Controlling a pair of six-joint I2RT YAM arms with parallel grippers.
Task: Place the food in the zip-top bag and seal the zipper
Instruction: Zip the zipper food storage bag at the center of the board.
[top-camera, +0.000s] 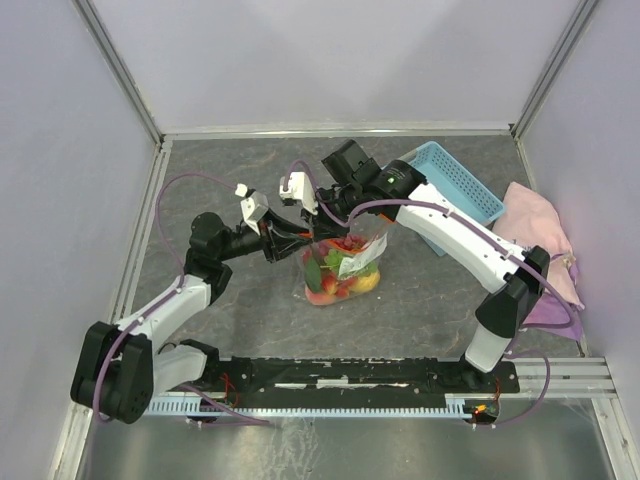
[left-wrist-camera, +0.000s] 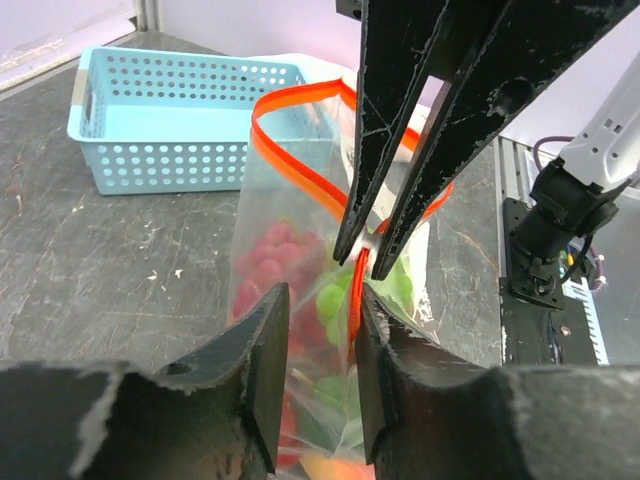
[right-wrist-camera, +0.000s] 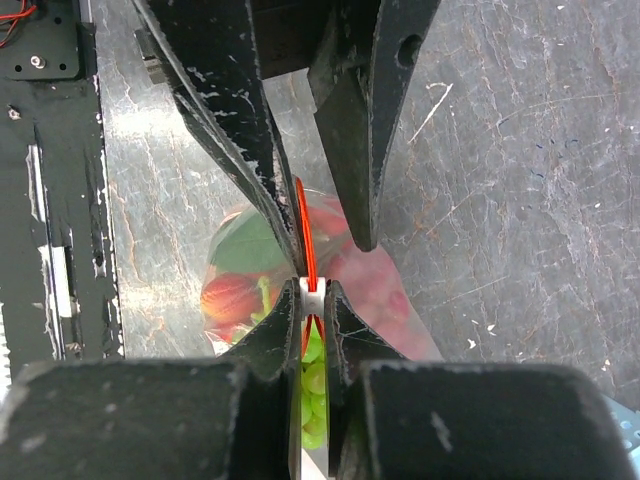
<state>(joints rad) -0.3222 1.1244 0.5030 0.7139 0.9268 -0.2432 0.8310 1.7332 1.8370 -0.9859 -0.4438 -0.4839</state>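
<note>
**Step in hand: sealing.** The food (top-camera: 336, 282) sits inside the zip-top bag (top-camera: 368, 250). The bag stands upright on the table (top-camera: 220, 170) between the 2 arms, so loading looks complete.

**Tools**
- Right gripper (left-wrist-camera: 362, 258): jaws narrow, pinched on the zipper (left-wrist-camera: 296, 160) at its white slider (right-wrist-camera: 312, 291).
- Left gripper (left-wrist-camera: 318, 300): jaws parted, straddling the orange-red strip just beside the slider — holding nothing, as far as I can see.

Beyond the pinch point the strip splays into an open loop, so the mouth is unsealed along that stretch. In my judgement the next move calls for 1 gripper to anchor the bag's edge while the other draws the slider along the loop — track kept taut and straight.

**Containers**
- Bag: red strawberries, green pieces, something yellow at the bottom.
- Light blue basket (left-wrist-camera: 160, 150), behind the bag: no fruit shows in the part I can see.
</note>
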